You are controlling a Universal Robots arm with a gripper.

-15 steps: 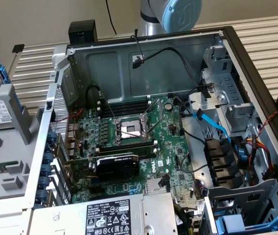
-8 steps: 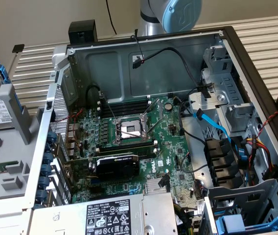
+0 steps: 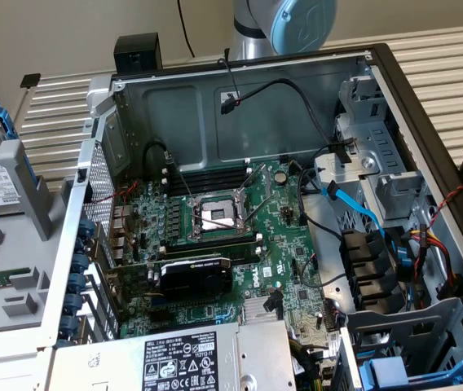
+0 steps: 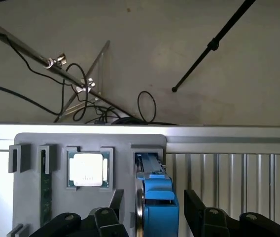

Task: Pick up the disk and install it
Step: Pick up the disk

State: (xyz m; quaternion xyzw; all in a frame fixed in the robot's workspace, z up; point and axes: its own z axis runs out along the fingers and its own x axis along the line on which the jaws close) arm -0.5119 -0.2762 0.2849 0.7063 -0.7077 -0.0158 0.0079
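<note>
Surface: slatted pale metal table [image 3: 435, 57]; open computer case [image 3: 199, 114] lies on it with the side panel off.
Room: plain beige floor [image 4: 179, 44] behind the table; a thin black stand leg [image 4: 214, 44] and loose cables [image 4: 115, 120] rest on it.
Tray: grey parts tray [image 3: 28, 273] on the exterior view's left, just beside the case; its slots hold a square silver chip [image 4: 87, 169] and a green memory stick [image 4: 45, 192].
Task item: disk [image 4: 152, 173] stands on edge in a tray slot next to the chip, with a blue frame around it. It is well apart from the drive bays on the exterior view's right side of the case.
Hand: gripper [image 4: 154, 205] spread wide, released; one black finger [image 4: 114, 212] close on each side of the disk, no clear contact, nothing grasped.
Arm: grey arm [image 3: 252, 32] with a blue joint cap rises at the far side of the case.
Exterior view adds: disk's silver face and white label; motherboard [image 3: 284, 236], bare processor socket [image 3: 219, 216], black graphics card [image 3: 195, 277], grey power supply [image 3: 215, 358] at the near edge, blue data cable [image 3: 358, 208].
Wrist view adds: fingers straddling the disk, the table's far rail, the floor.
</note>
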